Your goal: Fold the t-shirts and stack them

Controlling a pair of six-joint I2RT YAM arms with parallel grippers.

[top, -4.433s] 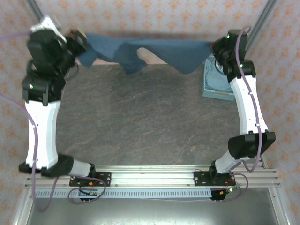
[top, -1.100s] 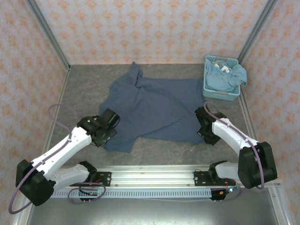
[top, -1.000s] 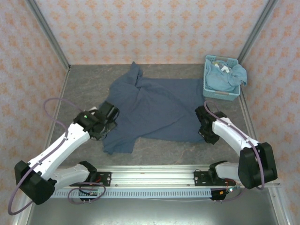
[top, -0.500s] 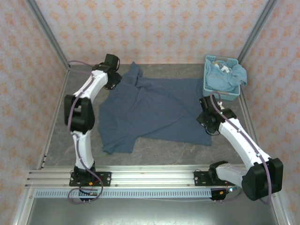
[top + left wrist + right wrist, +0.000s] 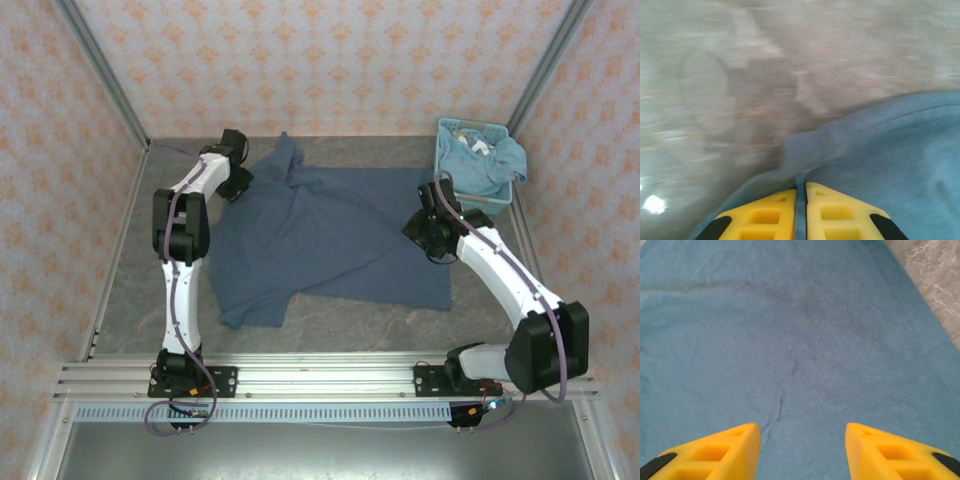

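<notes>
Peach patterned wallpaper [image 5: 350, 60] on three sides and a grey stone-look table [image 5: 330, 320], so pretty boxed in. Starting far left: the left gripper [image 5: 238, 182] is stretched way out to the back corner, sitting at the sleeve end of the dark t-shirt [image 5: 320, 235]. In the wrist view its yellow fingers [image 5: 770, 215] are squeezed together with a thin sliver of blue cloth caught between them, so I'd call that clamped on the shirt's edge, probably to tug that bunched sleeve flat before any folding starts. That view is smeared though, so how much fabric it really has is anyone's guess. The shirt itself lies spread over the middle of the table, mostly flat, with a ridge running up toward the far sleeve and the near-left corner a bit rumpled. Over on the shirt's right side the right gripper [image 5: 422, 232] hangs above the cloth with its jaws wide apart and nothing in them, only plain fabric below; can't tell if the tips touch it. Far right, the basket [image 5: 470, 205] holds the lighter shirts [image 5: 480, 160] in a heap, and how many are in there I can't make out.
</notes>
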